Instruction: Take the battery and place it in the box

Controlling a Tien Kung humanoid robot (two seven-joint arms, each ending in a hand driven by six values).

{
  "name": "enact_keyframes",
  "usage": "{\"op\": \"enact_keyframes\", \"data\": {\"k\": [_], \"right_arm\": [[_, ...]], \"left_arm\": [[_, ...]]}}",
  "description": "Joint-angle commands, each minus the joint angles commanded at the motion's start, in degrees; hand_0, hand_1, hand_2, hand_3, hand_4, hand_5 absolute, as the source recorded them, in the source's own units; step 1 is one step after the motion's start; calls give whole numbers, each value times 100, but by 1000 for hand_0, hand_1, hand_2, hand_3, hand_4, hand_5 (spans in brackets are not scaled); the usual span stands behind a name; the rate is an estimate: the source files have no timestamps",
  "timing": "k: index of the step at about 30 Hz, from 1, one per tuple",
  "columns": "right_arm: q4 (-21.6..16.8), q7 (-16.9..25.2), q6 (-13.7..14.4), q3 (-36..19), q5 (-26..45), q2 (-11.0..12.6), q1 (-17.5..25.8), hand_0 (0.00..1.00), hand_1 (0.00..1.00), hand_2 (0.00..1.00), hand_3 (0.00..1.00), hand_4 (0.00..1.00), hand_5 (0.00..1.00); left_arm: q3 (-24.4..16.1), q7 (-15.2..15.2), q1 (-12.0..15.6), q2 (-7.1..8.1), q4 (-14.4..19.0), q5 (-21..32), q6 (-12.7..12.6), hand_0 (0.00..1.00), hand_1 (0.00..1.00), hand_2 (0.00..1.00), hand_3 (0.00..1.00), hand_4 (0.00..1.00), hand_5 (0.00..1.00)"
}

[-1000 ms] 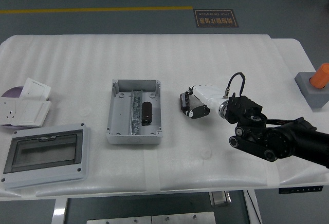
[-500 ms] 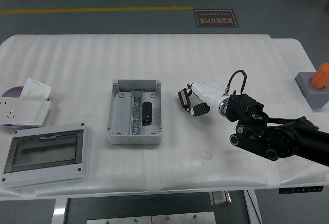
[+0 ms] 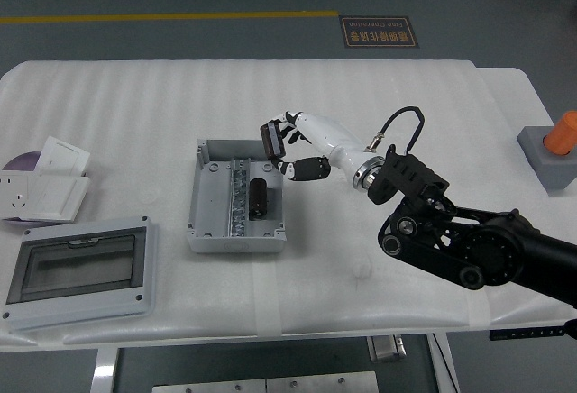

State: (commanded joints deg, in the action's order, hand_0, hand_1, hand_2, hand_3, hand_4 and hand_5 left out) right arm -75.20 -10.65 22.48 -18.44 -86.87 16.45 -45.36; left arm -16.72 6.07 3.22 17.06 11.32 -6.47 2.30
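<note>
In the head view the left arm does not show at all. The right arm is cut off by the picture's right edge, and its black links cover part of the bench toward the near right corner. The right hand, white with dark tips, reaches over the middle of the bench. Its fingers are clamped on a dark battery, which sits at the hand's leftmost tip, raised above the far right corner of the grey box. How many fingers touch it is hard to make out, since they overlap. The thumb-like lower finger curls just below and to the right of the battery.

The box lies open near the bench's middle with a metal rail running down it; a second dark cylinder lies inside, just right of the rail. A clear-windowed lid sits at the near left corner. White socket plates lie at the left edge, one partly covering a disc. An orange item on a grey block is cut off at the right.
</note>
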Motion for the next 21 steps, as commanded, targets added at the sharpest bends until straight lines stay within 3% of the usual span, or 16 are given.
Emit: {"op": "enact_keyframes", "data": {"k": [5, 8, 9, 14, 15, 21], "right_arm": [[31, -13, 246, 358, -139, -224, 1, 680, 609, 641, 701, 486, 233], [118, -82, 239, 587, -140, -292, 8, 680, 609, 641, 701, 486, 233], [140, -103, 221, 633, -136, -301, 9, 763, 752, 875, 931, 686, 366], [249, -181, 132, 754, -83, -318, 30, 763, 752, 875, 931, 686, 366], [263, -188, 123, 764, -73, -319, 33, 901, 908, 998, 998, 773, 410], [328, -219, 74, 743, -41, -325, 89, 930, 928, 998, 998, 792, 426]], "left_arm": [[11, 0, -8, -3, 1, 5, 0, 617, 647, 523, 560, 611, 450], [21, 1, -9, -3, 2, 6, 2, 617, 647, 523, 560, 611, 450], [25, 1, -8, -3, 2, 9, 3, 617, 647, 524, 561, 616, 453], [37, 7, -1, 1, 1, 12, 9, 617, 647, 524, 561, 616, 453], [35, 8, -2, 1, 1, 11, 9, 617, 646, 523, 560, 620, 455], [31, 10, -3, -1, 0, 7, 12, 617, 647, 524, 559, 619, 456]]}}
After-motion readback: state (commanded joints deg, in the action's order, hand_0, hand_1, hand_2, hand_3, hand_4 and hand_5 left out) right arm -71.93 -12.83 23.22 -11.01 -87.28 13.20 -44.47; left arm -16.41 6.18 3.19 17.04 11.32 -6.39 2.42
